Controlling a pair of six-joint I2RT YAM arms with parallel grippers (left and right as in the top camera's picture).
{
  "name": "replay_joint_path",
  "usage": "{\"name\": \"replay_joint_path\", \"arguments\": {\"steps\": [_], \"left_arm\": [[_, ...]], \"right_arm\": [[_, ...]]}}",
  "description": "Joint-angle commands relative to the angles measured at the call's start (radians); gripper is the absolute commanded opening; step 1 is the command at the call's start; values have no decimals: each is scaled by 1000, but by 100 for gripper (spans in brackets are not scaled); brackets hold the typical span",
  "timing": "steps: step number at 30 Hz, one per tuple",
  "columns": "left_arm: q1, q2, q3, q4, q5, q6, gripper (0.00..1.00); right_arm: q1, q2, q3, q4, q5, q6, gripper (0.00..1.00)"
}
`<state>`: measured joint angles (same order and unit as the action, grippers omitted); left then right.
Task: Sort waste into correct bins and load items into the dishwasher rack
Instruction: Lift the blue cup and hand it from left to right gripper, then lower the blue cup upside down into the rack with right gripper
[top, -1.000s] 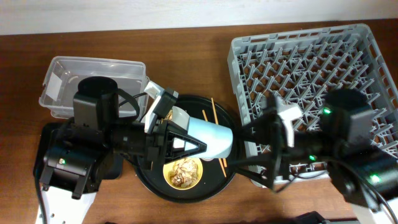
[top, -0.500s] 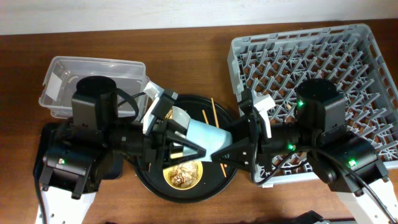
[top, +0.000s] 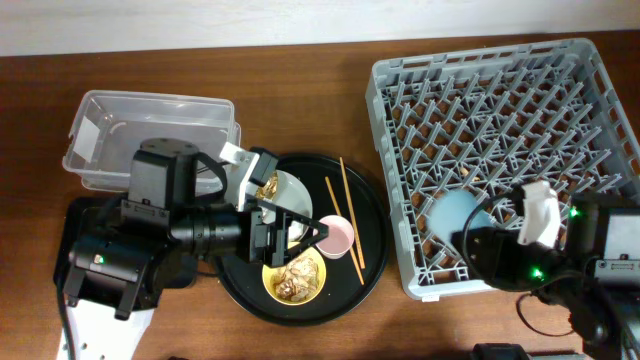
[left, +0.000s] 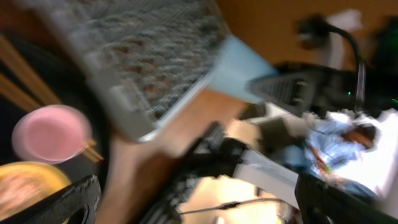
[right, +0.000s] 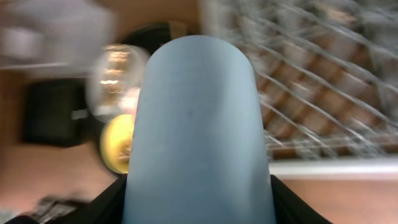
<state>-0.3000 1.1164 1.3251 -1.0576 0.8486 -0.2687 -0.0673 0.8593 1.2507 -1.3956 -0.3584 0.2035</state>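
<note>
The light-blue cup (top: 452, 214) lies on its side over the front-left corner of the grey dishwasher rack (top: 520, 90), with my right gripper (top: 472, 238) shut on it. In the right wrist view the cup (right: 198, 124) fills the frame between the fingers (right: 107, 206). My left gripper (top: 305, 232) stands open over the round black tray (top: 372, 262) with nothing in it. The pink cup (top: 336, 235) sits just right of its fingertips, and shows again, blurred (left: 50, 133). The chopsticks (top: 346, 216) lie on the tray. Food scraps (top: 295, 276) fill a yellow bowl.
The clear tub (top: 150, 135) stands at the back left. The black tray bin (top: 72, 232) lies mostly hidden under my left arm. A white bowl (top: 285, 190) with something gold-brown in it sits on the round tray under the left gripper.
The left gripper opened and let go of the light-blue cup. The right gripper closed on the cup and carried it right, over the rack. The pink cup came into view.
</note>
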Motion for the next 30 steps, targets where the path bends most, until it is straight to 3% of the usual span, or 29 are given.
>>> {"name": "replay_joint_path", "arguments": {"steps": [1, 5, 10, 18, 21, 25, 27, 30], "left_arm": [[-11, -5, 11, -52, -268, 13, 99], [-52, -5, 11, -63, -358, 13, 99], [-108, -5, 11, -62, -428, 13, 99], [-119, 35, 11, -63, -428, 13, 99], [-119, 55, 11, -72, -428, 13, 99], [-119, 94, 11, -77, -428, 13, 99], [-130, 121, 11, -73, -446, 13, 99], [-224, 196, 11, -51, -641, 8, 94]], "right_arm": [[-11, 48, -2, -63, 211, 37, 51], [-11, 120, -3, -89, 177, 4, 51], [-7, 266, -3, 0, 179, -10, 51], [187, 570, -3, 60, 270, 52, 51], [214, 633, -3, 56, 271, 87, 61], [218, 640, 5, 80, 285, 105, 91], [218, 602, 28, 79, 284, 105, 94], [218, 458, 72, 77, 250, 106, 93]]}}
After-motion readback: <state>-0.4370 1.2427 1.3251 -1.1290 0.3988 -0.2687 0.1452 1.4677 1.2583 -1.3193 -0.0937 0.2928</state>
